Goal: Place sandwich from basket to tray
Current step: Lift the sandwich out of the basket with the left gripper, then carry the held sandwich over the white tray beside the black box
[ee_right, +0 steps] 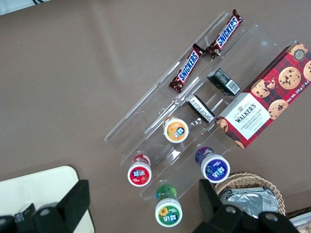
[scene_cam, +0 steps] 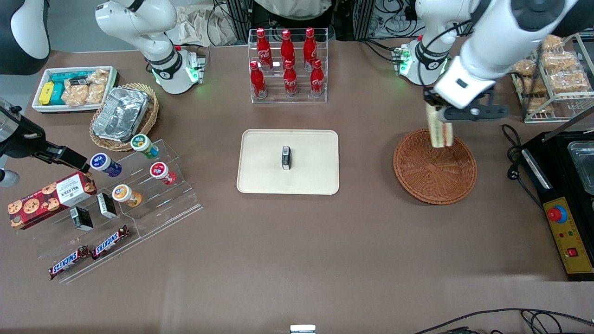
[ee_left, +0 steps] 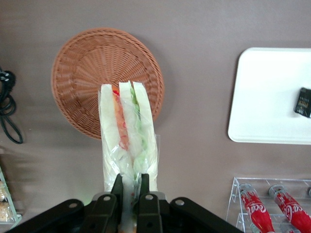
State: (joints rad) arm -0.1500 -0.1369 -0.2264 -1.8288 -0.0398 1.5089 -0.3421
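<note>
My left gripper (scene_cam: 442, 111) (ee_left: 130, 180) is shut on the sandwich (scene_cam: 440, 130) (ee_left: 128, 133), a wrapped wedge of white bread with orange-red and green filling, hanging point-down in the air. It hovers over the edge of the round reddish-brown wicker basket (scene_cam: 435, 171) (ee_left: 87, 63) farthest from the front camera. The basket holds nothing. The cream tray (scene_cam: 287, 161) (ee_left: 272, 97) lies at the table's middle, toward the parked arm from the basket, with a small black box (scene_cam: 286, 157) (ee_left: 304, 102) on it.
A clear rack of red bottles (scene_cam: 287, 65) (ee_left: 269, 206) stands farther from the front camera than the tray. A wire rack of bagged snacks (scene_cam: 552, 74) and a black appliance (scene_cam: 566, 185) sit at the working arm's end. A black cable (ee_left: 9, 107) lies beside the basket.
</note>
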